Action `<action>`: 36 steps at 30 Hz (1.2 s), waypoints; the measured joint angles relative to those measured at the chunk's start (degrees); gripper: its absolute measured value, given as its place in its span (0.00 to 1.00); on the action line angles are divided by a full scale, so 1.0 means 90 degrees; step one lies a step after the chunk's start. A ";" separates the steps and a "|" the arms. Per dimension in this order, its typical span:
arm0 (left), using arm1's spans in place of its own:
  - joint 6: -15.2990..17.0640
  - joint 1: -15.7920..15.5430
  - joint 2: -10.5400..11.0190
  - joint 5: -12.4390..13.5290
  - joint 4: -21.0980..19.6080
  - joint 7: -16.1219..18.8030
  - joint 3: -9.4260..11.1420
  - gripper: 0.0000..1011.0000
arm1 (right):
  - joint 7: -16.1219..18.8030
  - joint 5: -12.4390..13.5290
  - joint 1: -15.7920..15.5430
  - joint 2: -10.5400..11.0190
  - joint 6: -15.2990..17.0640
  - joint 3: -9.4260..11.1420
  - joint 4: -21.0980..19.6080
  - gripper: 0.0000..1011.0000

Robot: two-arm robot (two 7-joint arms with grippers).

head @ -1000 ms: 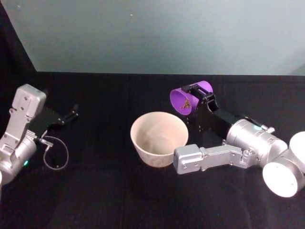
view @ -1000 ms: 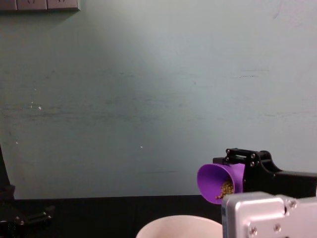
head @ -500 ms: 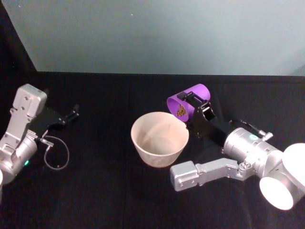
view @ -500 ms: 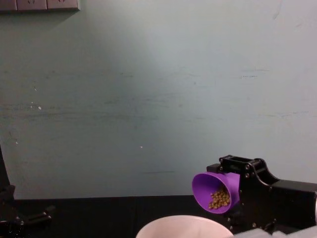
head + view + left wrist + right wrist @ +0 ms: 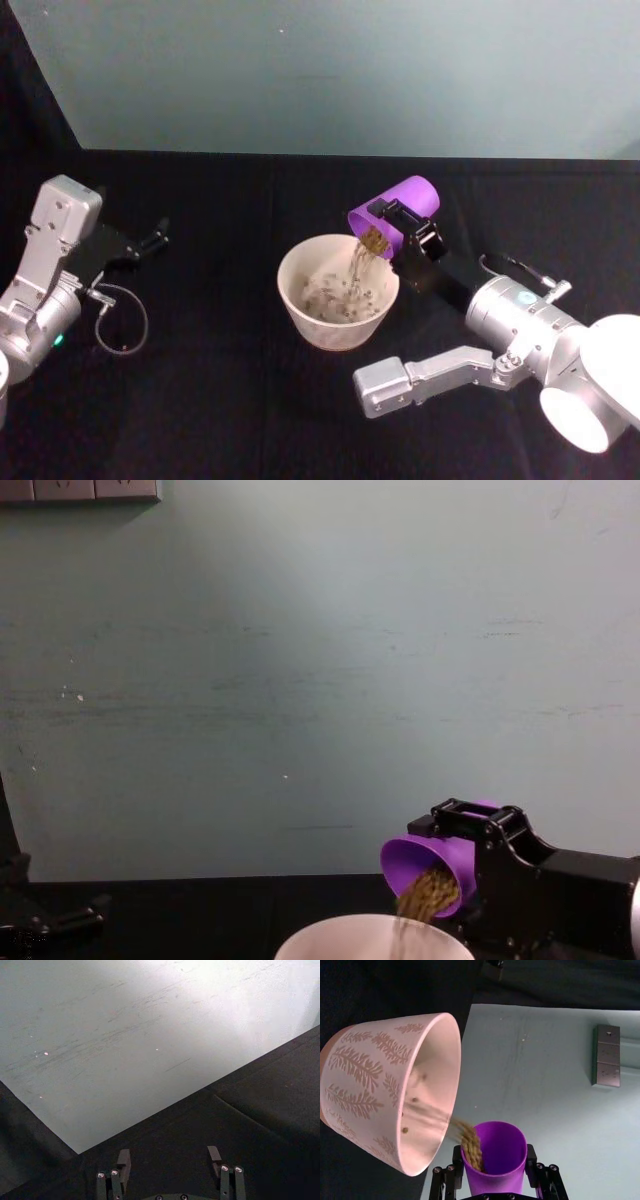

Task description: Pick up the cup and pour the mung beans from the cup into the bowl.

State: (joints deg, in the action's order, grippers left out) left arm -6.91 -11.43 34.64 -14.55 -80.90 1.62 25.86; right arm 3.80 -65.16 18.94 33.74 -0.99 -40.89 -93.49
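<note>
The right gripper point(image 5: 403, 222) is pinching the cup point(image 5: 412, 194) just right of frame centre, tipping it over the bowl point(image 5: 284, 286) while beans point(image 5: 372, 240) are streaming in. The left gripper point(image 5: 152, 240) is sitting at mid-left, jaws spread.

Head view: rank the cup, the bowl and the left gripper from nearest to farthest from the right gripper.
1. cup: clamped in the right gripper, tipped over.
2. bowl: just to its left, under the cup's mouth.
3. left gripper: parked at the table's far left.
</note>
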 joint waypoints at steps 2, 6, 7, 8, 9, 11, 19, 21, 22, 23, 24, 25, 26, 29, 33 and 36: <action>0.0000 0.0000 0.0000 0.0000 0.0000 0.0000 0.0000 0.99 | -0.0032 -0.0087 0.0007 0.0011 0.0034 -0.0028 0.0000 0.72; 0.0000 0.0000 0.0000 0.0000 0.0000 0.0000 0.0000 0.99 | -0.0114 -0.0312 0.0022 0.0035 0.0129 -0.0102 0.0003 0.72; 0.0000 -0.0001 0.0000 0.0000 0.0000 0.0000 0.0000 0.99 | -0.0145 -0.0399 0.0030 0.0042 0.0168 -0.0128 0.0007 0.72; 0.0000 0.0000 0.0000 0.0000 0.0000 0.0000 0.0000 0.99 | -0.0156 -0.0444 0.0033 0.0046 0.0187 -0.0145 0.0009 0.72; 0.0000 0.0000 0.0000 0.0000 0.0000 0.0000 0.0000 0.99 | -0.0168 -0.0494 0.0036 0.0050 0.0209 -0.0163 0.0010 0.72; 0.0000 0.0000 0.0000 0.0000 0.0000 0.0000 0.0000 0.99 | -0.0189 -0.0567 0.0046 0.0059 0.0241 -0.0193 0.0012 0.72; 0.0000 0.0000 0.0000 0.0000 0.0000 0.0000 0.0000 0.99 | -0.0304 -0.1151 0.0141 0.0180 0.0378 -0.0444 -0.0024 0.72; 0.0000 0.0000 0.0000 0.0000 0.0000 0.0000 0.0000 0.99 | -0.0354 -0.1337 0.0178 0.0217 0.0421 -0.0524 -0.0042 0.72; 0.0000 0.0000 0.0000 0.0000 0.0000 0.0000 0.0000 0.99 | -0.0363 -0.1393 0.0193 0.0229 0.0432 -0.0552 -0.0045 0.72; 0.0000 0.0000 0.0000 0.0000 0.0000 0.0000 0.0000 0.99 | -0.0379 -0.1506 0.0222 0.0250 0.0471 -0.0601 -0.0050 0.72; 0.0000 0.0000 0.0001 0.0001 0.0000 0.0000 0.0000 0.99 | -0.0384 -0.1554 0.0233 0.0260 0.0489 -0.0625 -0.0052 0.72; 0.0000 0.0000 0.0000 0.0001 0.0000 0.0000 0.0000 0.99 | -0.0386 -0.1592 0.0244 0.0268 0.0504 -0.0642 -0.0053 0.72; 0.0000 0.0000 0.0000 0.0000 0.0000 0.0000 0.0000 0.99 | -0.0391 -0.1655 0.0260 0.0279 0.0529 -0.0671 -0.0054 0.72; 0.0000 0.0000 0.0000 0.0000 0.0000 0.0000 0.0000 0.99 | -0.0425 -0.1971 0.0322 0.0339 0.0671 -0.0798 -0.0052 0.72; 0.0000 0.0000 0.0000 0.0001 0.0000 0.0000 0.0000 0.99 | -0.0457 -0.2182 0.0367 0.0380 0.0778 -0.0882 -0.0045 0.72; 0.0000 0.0000 0.0000 0.0000 0.0000 0.0000 0.0000 0.99 | -0.0486 -0.2225 0.0405 0.0402 0.0807 -0.0915 -0.0041 0.72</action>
State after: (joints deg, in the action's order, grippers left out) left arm -6.91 -11.43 34.65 -14.55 -80.90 1.62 25.86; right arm -0.57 -85.18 22.58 37.36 6.27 -49.12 -93.86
